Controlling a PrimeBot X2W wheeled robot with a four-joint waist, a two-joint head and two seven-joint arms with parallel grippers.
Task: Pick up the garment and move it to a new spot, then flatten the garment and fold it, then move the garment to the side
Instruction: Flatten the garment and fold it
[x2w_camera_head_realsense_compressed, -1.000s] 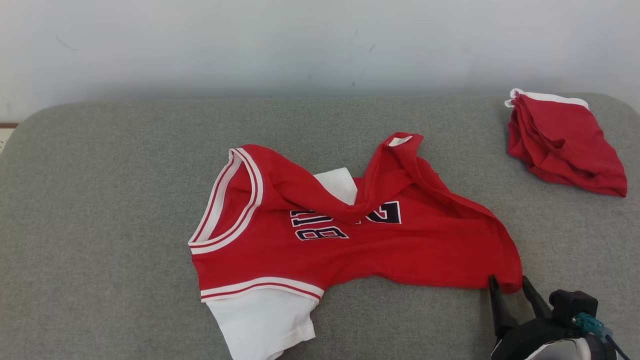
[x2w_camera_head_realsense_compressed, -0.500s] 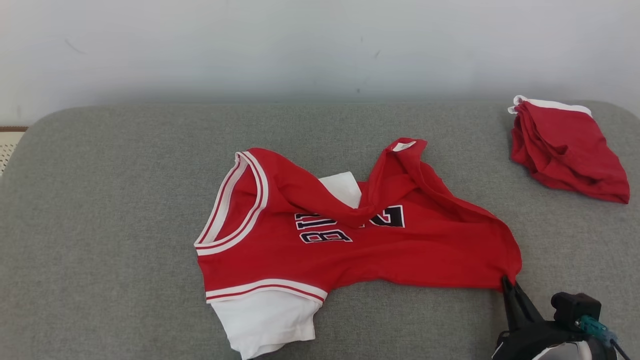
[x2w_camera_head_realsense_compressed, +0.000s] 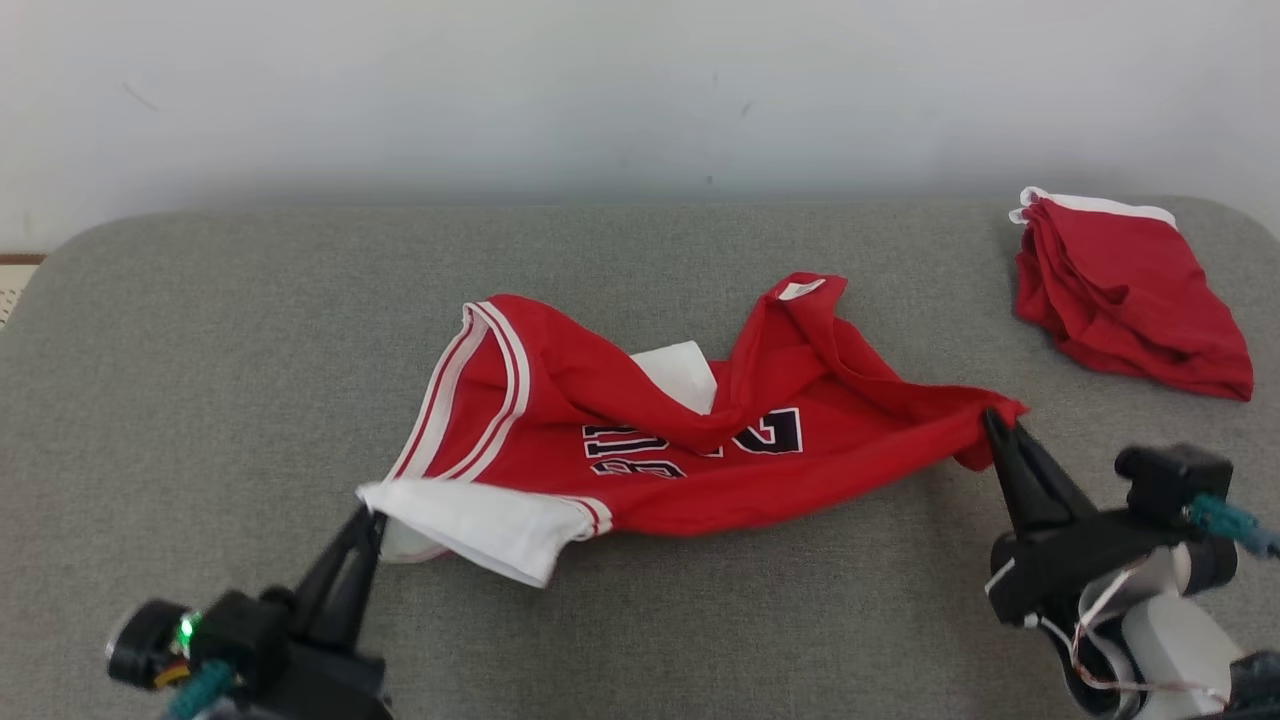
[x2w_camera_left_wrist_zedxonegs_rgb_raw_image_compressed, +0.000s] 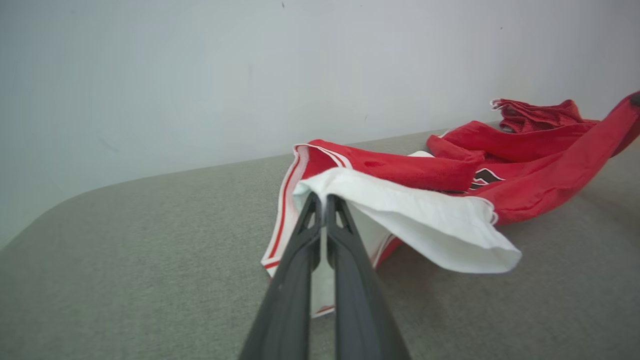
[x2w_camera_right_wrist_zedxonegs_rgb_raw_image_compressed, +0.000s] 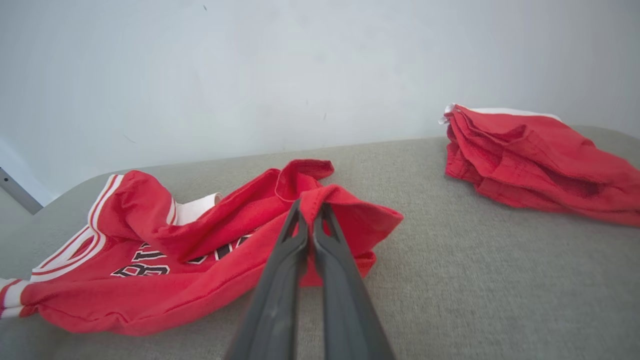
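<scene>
Red jersey (x2w_camera_head_realsense_compressed: 720, 480) pinched at both ends: pick-up in hand.
It sags on the grey cushion (x2w_camera_head_realsense_compressed: 200, 380), left gripper (x2w_camera_head_realsense_compressed: 368, 520) clamped on its white sleeve (x2w_camera_head_realsense_compressed: 480, 525), right gripper (x2w_camera_head_realsense_compressed: 993, 420) on its red hem corner (x2w_camera_head_realsense_compressed: 965, 445); next, likely, both lift together and carry it over.

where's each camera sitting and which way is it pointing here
Head view: on the robot's head, looking forward and down at the jersey on the grey cushion; left gripper and right gripper at bottom corners.
Left wrist view: on the left wrist, looking along its shut fingers at the pinched white sleeve.
Right wrist view: on the right wrist, looking along its shut fingers at the pinched red corner.
Shared: both wrist views face the wall and show the jersey.
</scene>
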